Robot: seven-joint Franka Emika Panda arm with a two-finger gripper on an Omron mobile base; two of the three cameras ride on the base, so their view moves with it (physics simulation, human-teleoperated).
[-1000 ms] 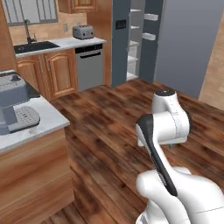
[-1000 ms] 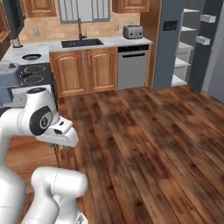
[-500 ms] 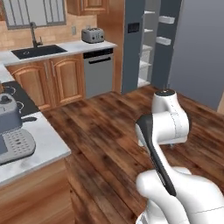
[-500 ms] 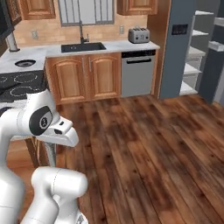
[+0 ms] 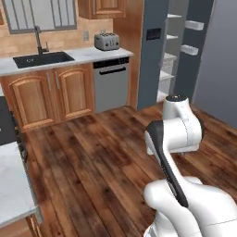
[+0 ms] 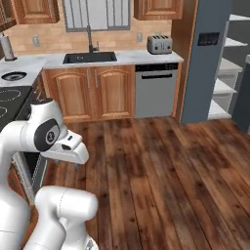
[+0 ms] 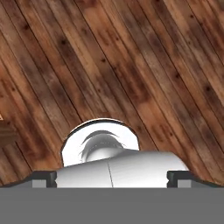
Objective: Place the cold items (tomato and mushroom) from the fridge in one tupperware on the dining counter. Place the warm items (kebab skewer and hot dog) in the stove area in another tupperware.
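Gripper spread wide, empty, over wood floor; fridge open ahead; risk: base clips door edge on approach.

I count one fridge, standing open, with five white shelves inside it that I can make out and two white door bins. Just left of the fridge sits one dishwasher, and on the worktop above it one toaster. Further left of the fridge I see one sink with one faucet, and two wooden cabinet doors under it. One window hangs above the sink. I count one stove at the far left.
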